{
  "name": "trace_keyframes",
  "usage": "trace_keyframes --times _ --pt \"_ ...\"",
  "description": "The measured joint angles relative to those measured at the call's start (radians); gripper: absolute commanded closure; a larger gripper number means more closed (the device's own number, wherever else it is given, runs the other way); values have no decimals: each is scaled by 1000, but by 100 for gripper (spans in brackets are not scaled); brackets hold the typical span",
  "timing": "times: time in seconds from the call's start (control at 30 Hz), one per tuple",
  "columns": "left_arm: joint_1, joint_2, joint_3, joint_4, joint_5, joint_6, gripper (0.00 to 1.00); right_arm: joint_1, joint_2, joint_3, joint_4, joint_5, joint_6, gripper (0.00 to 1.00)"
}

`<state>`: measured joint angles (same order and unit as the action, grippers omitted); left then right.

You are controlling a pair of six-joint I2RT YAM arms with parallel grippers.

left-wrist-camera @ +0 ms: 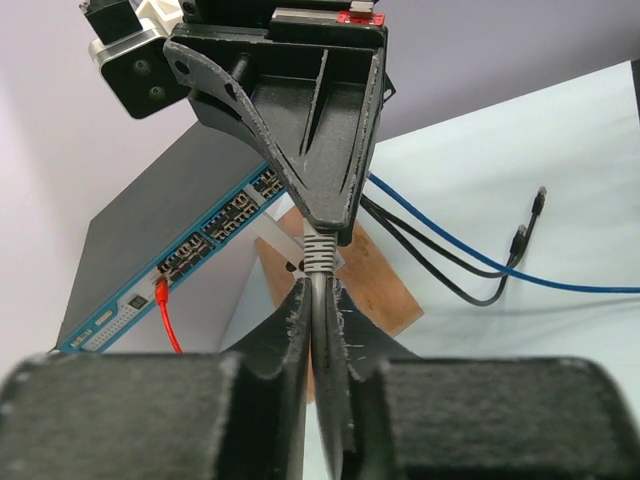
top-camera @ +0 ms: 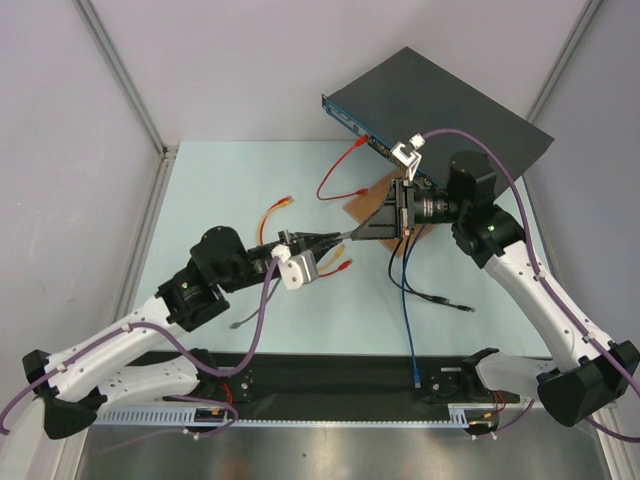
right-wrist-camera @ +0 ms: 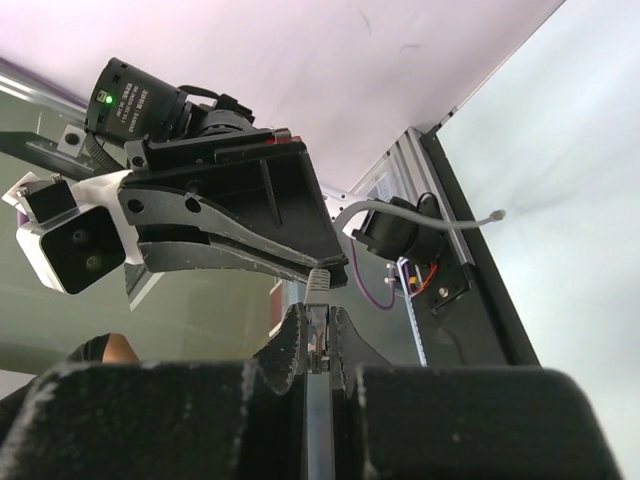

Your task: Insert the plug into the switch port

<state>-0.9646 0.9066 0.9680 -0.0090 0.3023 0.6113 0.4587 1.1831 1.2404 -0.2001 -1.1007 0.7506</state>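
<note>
In what is judged a handover, the plug (right-wrist-camera: 316, 290) is pinched by the right gripper (right-wrist-camera: 316, 318), its grey cable (left-wrist-camera: 323, 340) clamped by the left gripper (left-wrist-camera: 318, 292); alignment with the switch (top-camera: 440, 100) is needed next.

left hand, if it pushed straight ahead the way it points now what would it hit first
The right hand: it sits directly in front of the left hand, almost tip to tip on the same grey cable, well before the switch.
</note>
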Motion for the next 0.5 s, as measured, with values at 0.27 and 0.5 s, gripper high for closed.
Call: trace_keyframes --times 0.27,0.5 --pt "-10 14 10 -27 -16 -31 100 0 0 17 -73 16 -77 67" --pt "-100 144 123 -143 -104 -309 100 -149 -13 138 -190 142 -185 21"
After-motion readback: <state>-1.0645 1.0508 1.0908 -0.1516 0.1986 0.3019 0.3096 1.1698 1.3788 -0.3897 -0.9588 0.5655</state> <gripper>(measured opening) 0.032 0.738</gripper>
